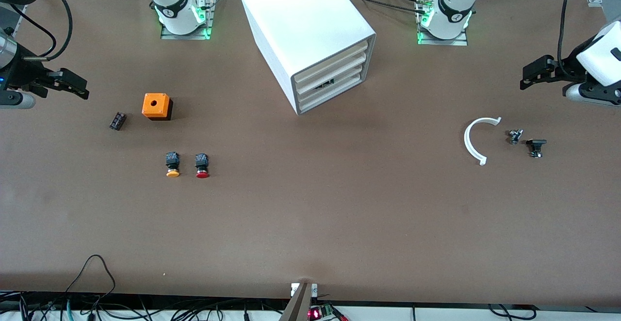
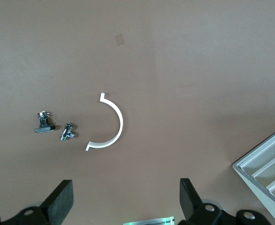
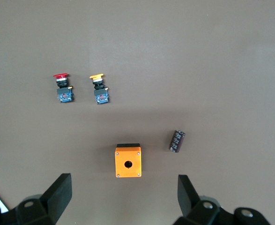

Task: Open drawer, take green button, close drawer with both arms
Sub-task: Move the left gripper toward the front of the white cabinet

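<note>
The big white plastic cabinet stands between the two arm bases with all four cream-fronted drawers pushed in; a speck of green shows through the slats of the third drawer from the top, though the green-capped button itself cannot be made out. The left gripper hangs with fingers spread wide over the left arm's end of the table, above a white curved plastic strip and two small metal parts. The right gripper hangs equally open over the right arm's end, above an orange box with a round hole, a dark cylinder, and orange-capped and red-capped push buttons side by side
</note>
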Controlling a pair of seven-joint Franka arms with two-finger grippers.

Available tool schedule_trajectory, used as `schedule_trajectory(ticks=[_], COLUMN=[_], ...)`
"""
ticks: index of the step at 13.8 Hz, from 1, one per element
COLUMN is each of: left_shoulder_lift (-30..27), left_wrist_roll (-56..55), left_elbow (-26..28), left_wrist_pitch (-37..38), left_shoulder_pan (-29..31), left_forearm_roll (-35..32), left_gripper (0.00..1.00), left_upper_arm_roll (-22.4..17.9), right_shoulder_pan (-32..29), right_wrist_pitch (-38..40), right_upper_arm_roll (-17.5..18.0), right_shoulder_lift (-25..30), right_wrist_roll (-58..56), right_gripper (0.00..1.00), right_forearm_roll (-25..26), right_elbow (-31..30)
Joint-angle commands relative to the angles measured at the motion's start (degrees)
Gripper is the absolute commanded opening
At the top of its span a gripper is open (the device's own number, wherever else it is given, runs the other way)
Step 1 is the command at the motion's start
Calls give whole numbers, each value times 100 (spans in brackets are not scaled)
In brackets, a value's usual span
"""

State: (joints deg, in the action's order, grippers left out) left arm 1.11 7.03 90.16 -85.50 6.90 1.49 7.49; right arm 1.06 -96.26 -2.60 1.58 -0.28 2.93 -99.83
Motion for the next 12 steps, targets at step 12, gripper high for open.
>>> schedule_trajectory(ticks=[12], left_shoulder_lift=[767], left_wrist_roll=[88], left_elbow=[-455], left_wrist_pitch=[165], left_shoulder_pan=[-267], left_forearm_roll=[36], left_gripper=[100], left_upper_arm_roll=[43], right_shoulder_pan=[-9], right_wrist_pitch=[37], right_upper_arm_roll=[-39], right_shoulder_lift=[88], right_wrist_roll=[-86], right_gripper=[100], right_forearm_roll=[-91], right_elbow=[-80])
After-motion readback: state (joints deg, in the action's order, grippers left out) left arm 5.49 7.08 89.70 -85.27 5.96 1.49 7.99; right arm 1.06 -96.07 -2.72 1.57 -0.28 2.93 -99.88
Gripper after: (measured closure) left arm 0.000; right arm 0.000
